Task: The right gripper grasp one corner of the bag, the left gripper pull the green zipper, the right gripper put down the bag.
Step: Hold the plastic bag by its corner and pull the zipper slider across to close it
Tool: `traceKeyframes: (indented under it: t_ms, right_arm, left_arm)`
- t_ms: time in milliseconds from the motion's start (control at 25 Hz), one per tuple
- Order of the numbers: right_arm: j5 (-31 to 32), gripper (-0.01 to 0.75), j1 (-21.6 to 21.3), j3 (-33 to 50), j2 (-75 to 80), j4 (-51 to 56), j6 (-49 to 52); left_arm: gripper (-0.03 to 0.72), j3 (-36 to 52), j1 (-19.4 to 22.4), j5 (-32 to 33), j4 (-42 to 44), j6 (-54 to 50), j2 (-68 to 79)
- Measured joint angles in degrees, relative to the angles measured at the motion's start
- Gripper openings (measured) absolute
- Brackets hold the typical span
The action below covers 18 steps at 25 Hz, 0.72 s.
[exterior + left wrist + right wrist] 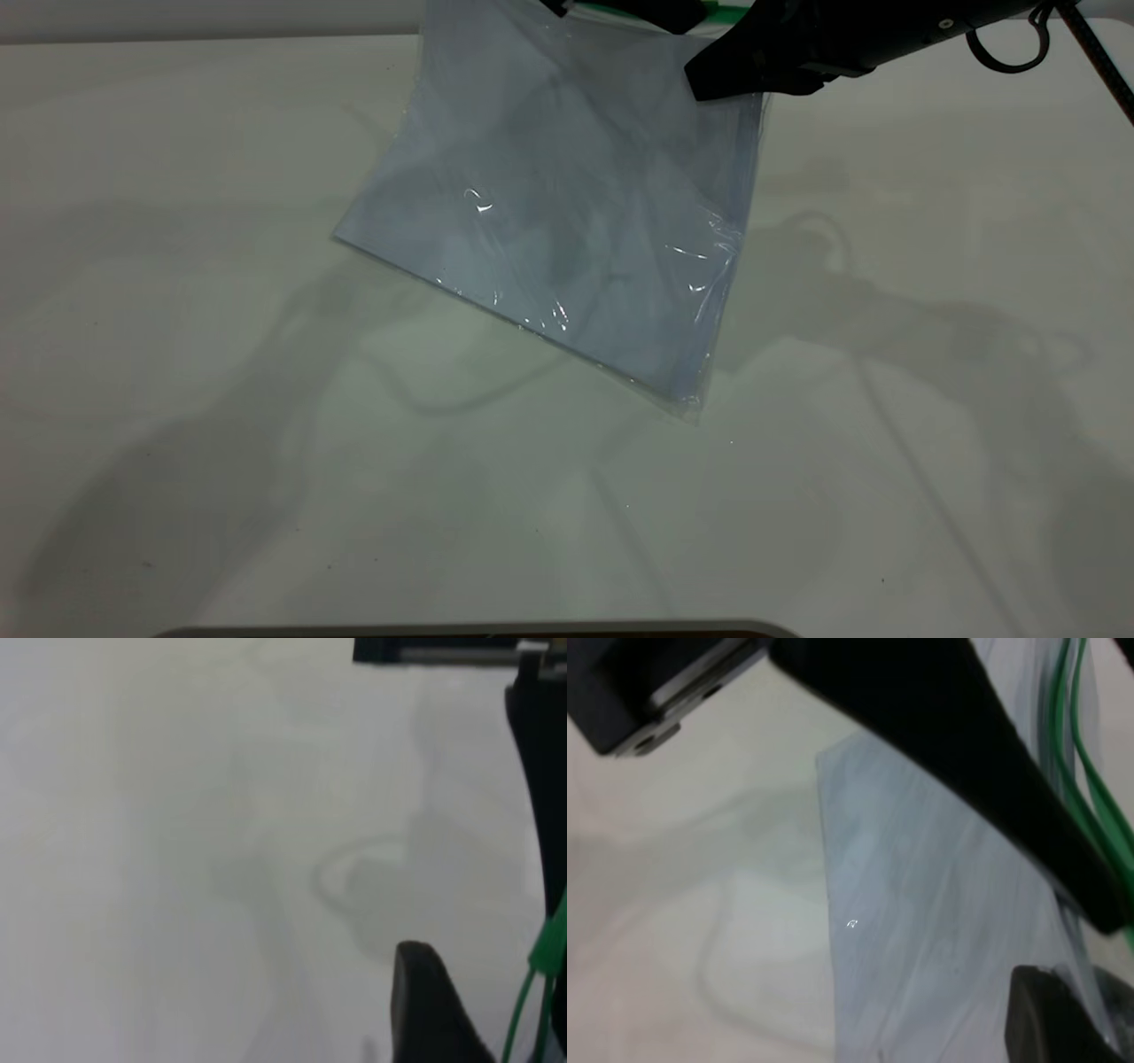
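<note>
Left tool (496, 1010) at top edge by the green zipper (611, 9), fingers straddling the strip, grip not discernible; bag (567, 221) hangs tilted over the table (177, 354). Right tool (709, 80) is clamped on the bag's upper right corner.

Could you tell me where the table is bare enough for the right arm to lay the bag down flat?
The table is bare to the left of the bag, across the whole near side below its hanging lower corner, and to its right. It is crowded only at the far edge, where the right gripper holds the top by the green zipper.
</note>
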Motion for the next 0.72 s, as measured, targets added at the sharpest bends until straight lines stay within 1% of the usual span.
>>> traceKeyframes:
  t_ms: [120,520,600,720]
  right_arm:
    - [-0.06,0.035,0.0,0.0,0.01,-0.23,0.0]
    - [-0.28,0.035,0.0,0.0,0.22,-0.41,0.0]
    - [-0.28,0.035,0.0,0.0,0.29,-0.41,0.0]
    - [-0.28,0.035,-0.06,0.0,0.29,-0.01,0.0]
  left_arm:
    - [0.438,-0.05,-0.46,-0.07,-0.1,0.05,0.0]
    - [0.433,-0.05,-1.92,-0.5,-0.11,2.15,0.0]
    - [0.399,-0.05,-1.98,-0.5,-0.11,2.16,0.0]
    - [0.285,-0.05,-2.05,-0.5,-0.11,2.16,0.0]
